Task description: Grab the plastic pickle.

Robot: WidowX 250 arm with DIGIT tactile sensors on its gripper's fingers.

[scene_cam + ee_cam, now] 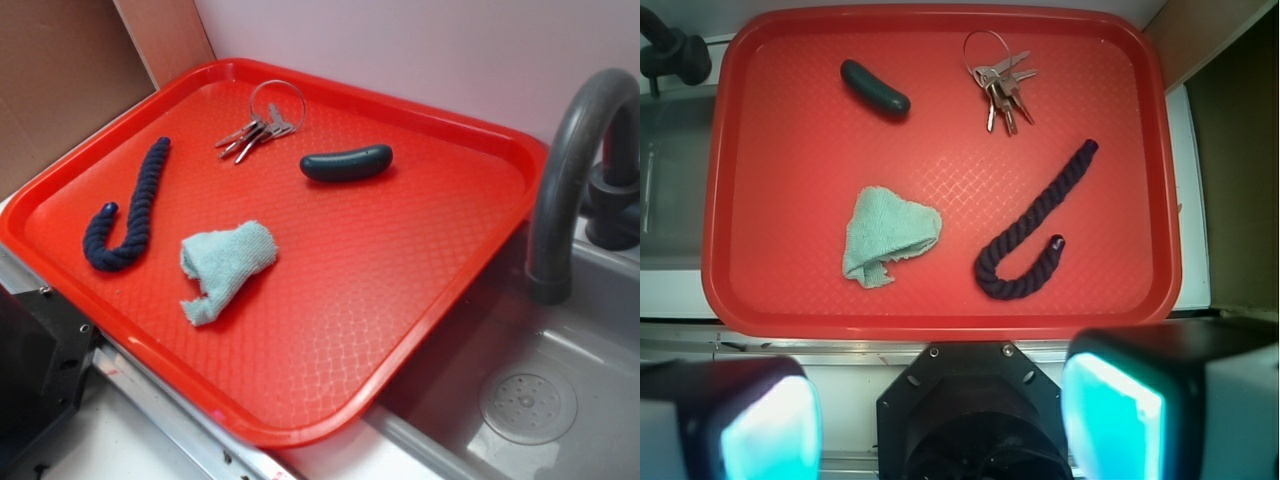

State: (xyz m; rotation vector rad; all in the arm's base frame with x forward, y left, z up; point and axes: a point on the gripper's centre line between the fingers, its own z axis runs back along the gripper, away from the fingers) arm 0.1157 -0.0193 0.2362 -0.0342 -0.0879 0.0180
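Here, in the exterior view, a red tray (330, 330) sits beside a grey sink (560, 390) with a dark curved faucet (570, 170). The plastic pickle (346, 163) lies on its side in the tray's far part, just beside a bunch of keys on a ring (262, 128) and apart from them. A navy rope bent like a hook (128, 210) lies at the tray's left side, and a crumpled light-blue cloth (224, 265) rests near the middle. Nothing touches the pickle. The gripper itself is not seen from this angle.

From the wrist view, looking down, the gripper (940, 415) hangs over the table edge, just outside the tray's (770, 300) near rim, its two fingers (1110, 415) spread wide with nothing between them. The pickle (874, 88) lies in the tray's upper left part, well apart from the gripper. The keys (1002, 85) lie to its right, the cloth (888, 236) below it, the rope (1035, 225) to the right of the cloth.
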